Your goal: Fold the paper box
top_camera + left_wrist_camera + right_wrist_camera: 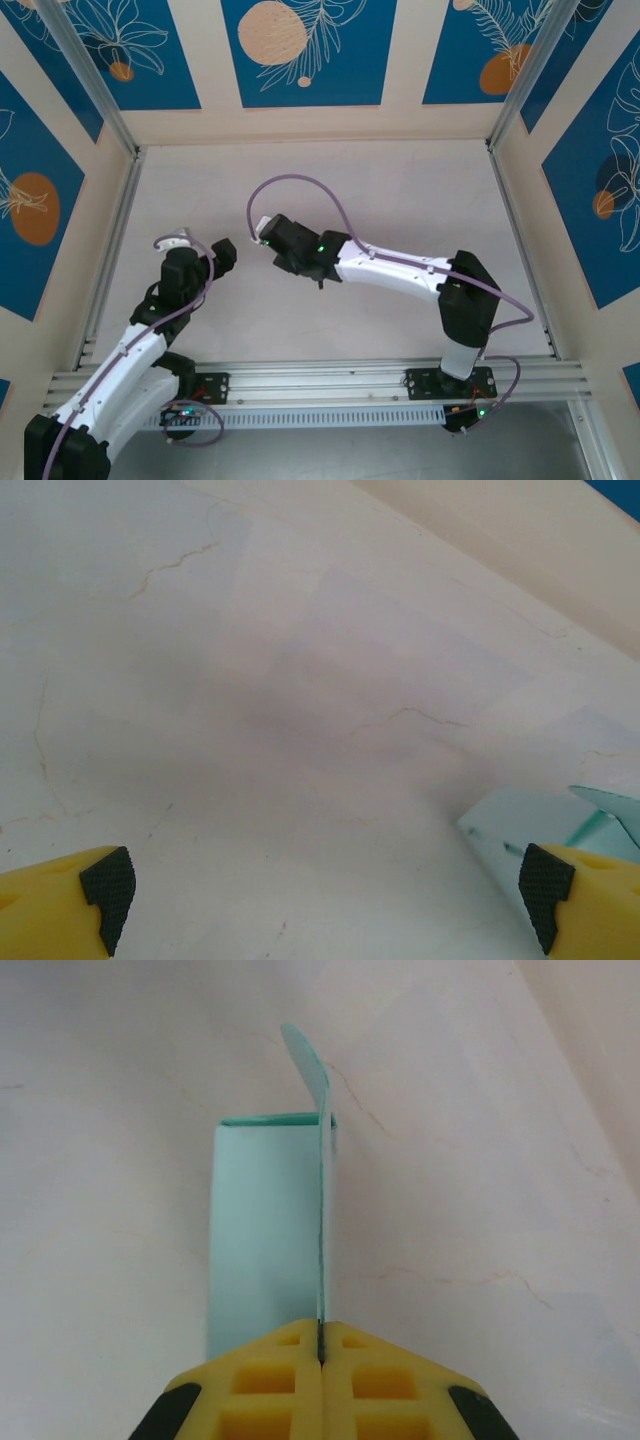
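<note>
1. Yellow fingers of the right gripper (320,1345), at six o'clock in its wrist view, are pinched tight on a thin upright wall of the paper box (265,1230). A sideways pull from so narrow a grip could crease or tear the card.
2. Ahead, the box's pale panel hangs above the table (480,1210) from the right gripper, with nothing else pinning it. A further lift would likely drag the whole box rather than fold it.
3. Farther, at twelve o'clock, the rounded tab stands free and could buckle.
4. The left gripper (325,890) hovers spread wide and empty, with the box at its four o'clock. A careless approach could knock it.
</note>
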